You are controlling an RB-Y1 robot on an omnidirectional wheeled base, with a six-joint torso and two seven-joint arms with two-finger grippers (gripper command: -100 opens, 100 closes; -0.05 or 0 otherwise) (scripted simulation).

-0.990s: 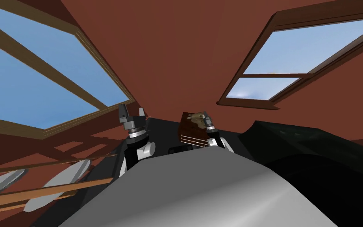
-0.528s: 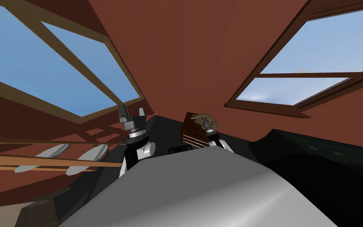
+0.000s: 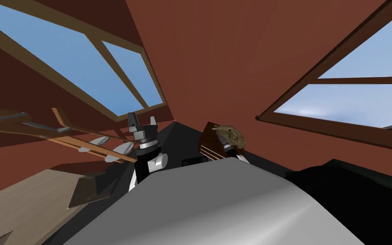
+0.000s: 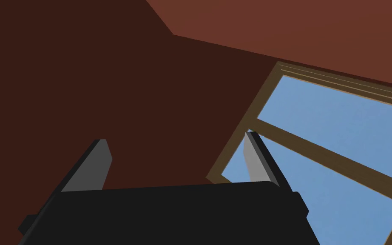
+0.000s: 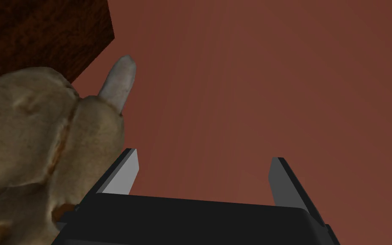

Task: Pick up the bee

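The bee [image 3: 234, 135] is a lumpy tan figure resting on a dark brown block [image 3: 208, 144] against the red-brown wall. In the head view my right gripper [image 3: 224, 135] is right at it. In the right wrist view the bee [image 5: 42, 140] bulges just outside one finger [image 5: 125, 172], touching or nearly touching it, with the brown block [image 5: 42, 34] beyond. My right gripper [image 5: 203, 155] is open, with only wall between its fingers. My left gripper [image 3: 142, 119] is raised to the left of the block and is open [image 4: 176, 138] and holds nothing.
Black bulky furniture [image 3: 352, 191] lies to the right. A wooden rail with grey oval pieces [image 3: 89, 144] runs along the left wall. Pale wooden furniture [image 3: 21, 204] shows at lower left with a small dark brown object [image 3: 89, 189] on it. Windows flank the wall corner.
My head view has swung: both windows slid rightward and the pale wooden furniture came into sight at lower left. The bee now shows on the right side of my right gripper. The left arm kept its pose.
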